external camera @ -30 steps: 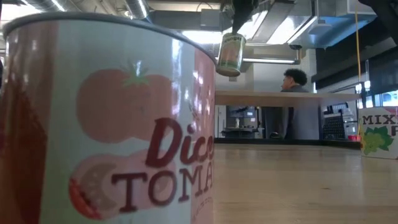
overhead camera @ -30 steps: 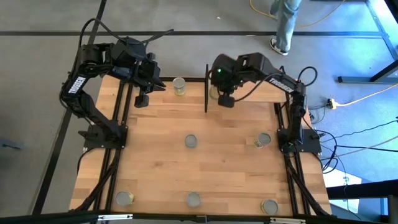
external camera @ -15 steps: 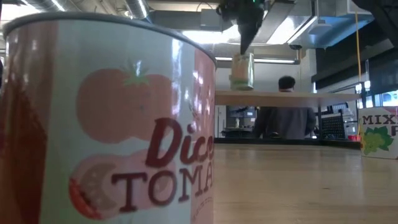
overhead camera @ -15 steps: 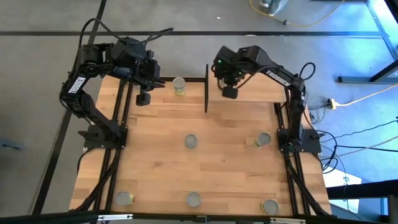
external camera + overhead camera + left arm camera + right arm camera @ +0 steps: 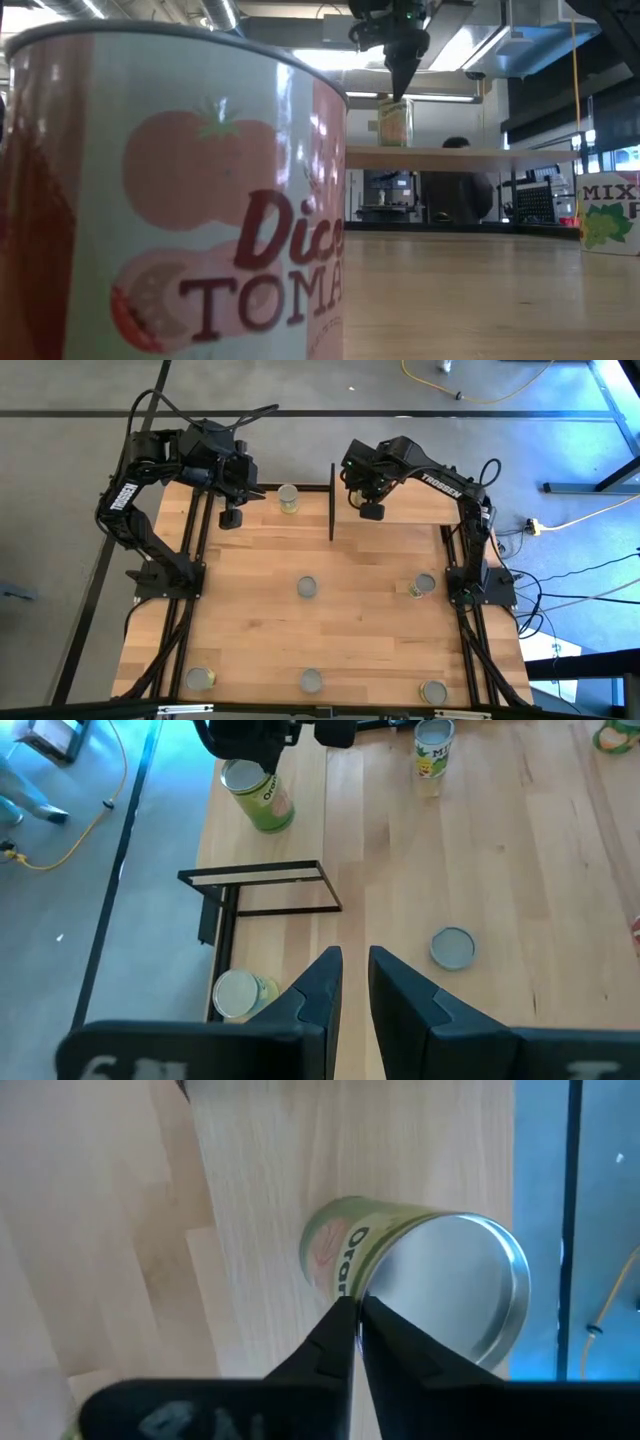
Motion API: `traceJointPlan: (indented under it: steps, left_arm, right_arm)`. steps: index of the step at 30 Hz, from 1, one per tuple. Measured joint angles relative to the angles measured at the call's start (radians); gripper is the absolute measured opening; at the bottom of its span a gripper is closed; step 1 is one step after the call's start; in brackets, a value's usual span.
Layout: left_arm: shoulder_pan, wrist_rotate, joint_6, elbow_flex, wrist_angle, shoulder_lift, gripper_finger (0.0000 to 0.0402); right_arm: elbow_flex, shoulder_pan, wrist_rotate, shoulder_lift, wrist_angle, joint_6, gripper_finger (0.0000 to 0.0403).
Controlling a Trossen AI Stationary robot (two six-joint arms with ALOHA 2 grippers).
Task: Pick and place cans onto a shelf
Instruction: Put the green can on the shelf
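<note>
standing upright on the raised light-wood shelf (image 5: 410,510), the small green-label tin can (image 5: 420,1275) looked hard, smooth and slippery, best pinched round its sides, under the right gripper (image 5: 357,1315), fingers nearly together.

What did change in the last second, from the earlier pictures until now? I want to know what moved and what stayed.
The right gripper carried the green can down, turning it from tilted to upright, onto the shelf. The can now stands on the board, and the fingertips sit at its top rim, nearly closed, so it looks let go. The left gripper and the cans on the table stayed in place.
</note>
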Motion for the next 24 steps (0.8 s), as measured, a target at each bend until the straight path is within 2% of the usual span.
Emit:
traceJointPlan:
  steps: [6, 12, 15, 18, 20, 24]
  left_arm:
    - [0.0, 0.0, -0.001, 0.0, 0.0, 0.0, 0.0046]
    - [0.0, 0.0, -0.003, 0.0, 0.0, 0.0, 0.0046]
    - [0.0, -0.001, -0.008, 0.0, 0.0, 0.0, 0.0046]
    - [0.0, -0.001, -0.009, 0.0, 0.0, 0.0, 0.0046]
    - [0.0, -0.001, -0.009, 0.0, 0.0, 0.0, 0.0046]
    - [0.0, -0.003, -0.01, 0.0, 0.0, 0.0, 0.0046]
  right_arm:
    - [0.054, 0.013, 0.011, -0.002, -0.012, -0.009, 0.0062]
    - [0.186, 0.039, 0.01, -0.003, -0.01, 0.012, 0.0067]
    - [0.179, 0.043, 0.026, -0.037, -0.012, 0.095, 0.0052]
    - [0.16, 0.043, -0.004, -0.086, -0.005, 0.212, 0.0014]
    - [0.143, 0.043, -0.058, -0.12, -0.013, 0.241, 0.0007]
    - [0.06, 0.035, -0.095, -0.169, -0.009, 0.289, 0.0004]
